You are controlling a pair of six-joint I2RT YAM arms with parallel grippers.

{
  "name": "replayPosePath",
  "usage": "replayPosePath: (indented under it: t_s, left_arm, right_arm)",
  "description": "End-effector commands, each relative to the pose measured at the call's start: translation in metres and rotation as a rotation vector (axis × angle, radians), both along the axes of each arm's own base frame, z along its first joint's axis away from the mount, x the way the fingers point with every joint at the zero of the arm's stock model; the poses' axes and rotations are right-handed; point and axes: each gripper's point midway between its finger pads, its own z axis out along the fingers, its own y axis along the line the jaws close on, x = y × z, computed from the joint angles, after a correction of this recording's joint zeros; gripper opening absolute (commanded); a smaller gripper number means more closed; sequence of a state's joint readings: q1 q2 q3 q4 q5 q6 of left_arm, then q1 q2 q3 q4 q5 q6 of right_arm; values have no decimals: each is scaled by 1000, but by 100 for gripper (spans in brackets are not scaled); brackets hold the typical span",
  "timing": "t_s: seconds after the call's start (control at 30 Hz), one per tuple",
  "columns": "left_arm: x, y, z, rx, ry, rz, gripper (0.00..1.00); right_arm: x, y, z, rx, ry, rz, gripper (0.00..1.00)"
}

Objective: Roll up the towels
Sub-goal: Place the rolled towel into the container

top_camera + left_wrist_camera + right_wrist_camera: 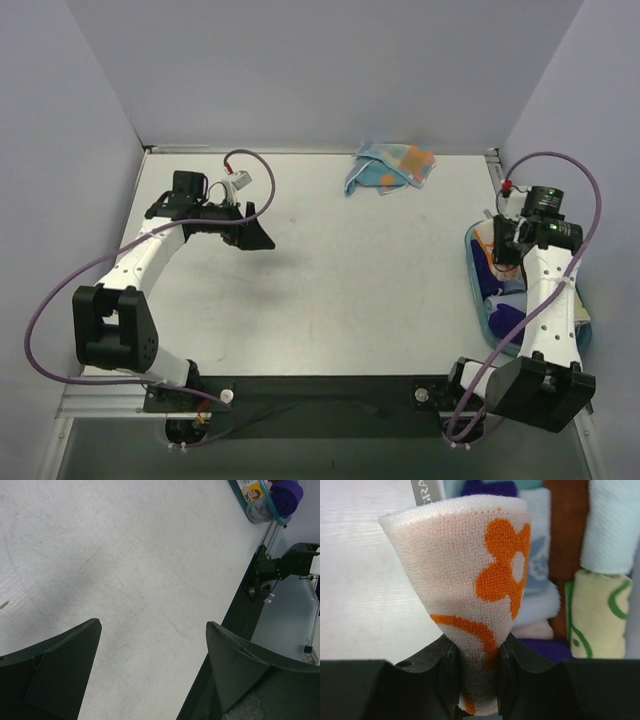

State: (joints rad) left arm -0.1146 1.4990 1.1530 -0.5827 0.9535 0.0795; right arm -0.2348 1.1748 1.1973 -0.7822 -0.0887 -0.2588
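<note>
The table (340,290) is the biggest thing before me: a broad pale sheet, bare across its middle, closed in by walls (300,70) at the far side and on both flanks. The bin (470,268) sits at its right edge, packed with rolled cloths (610,525), and my right arm reaches out over it. The blue towel (390,168) lies crumpled against the far edge, its longer side running left to right, about as near to one of my claws as to the other. My left claw (152,645) hangs over the left part of the table with its fingers spread wide and nothing between them, only bare surface below. My right claw (477,672) is clamped on the white towel (465,570), the one with the orange prints. I pinch it at its narrow end, so it stands straight out from my fingers and flares wider toward its far end, its long axis in line with my reach. From that wrist the bin's cloths lie to the right of the towel and just beside it, and the open table lies to the left. I judge that the next move turns on this: the towel is already rolled and needs room in the bin, and that room is right below my right claw.
</note>
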Motion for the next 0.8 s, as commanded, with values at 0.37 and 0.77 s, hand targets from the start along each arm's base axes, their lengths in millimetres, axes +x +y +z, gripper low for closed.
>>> replayPosePath:
  t_s: [0.37,0.77]
  left_arm:
    - [17,-1,19,-1,-22,31,97]
    - [15,5,13,-1,0,38,97]
  right_arm:
    - [-18,-137,-53,-219,152,-242,0]
    - [11,-152,-89,-170,182,-267,0]
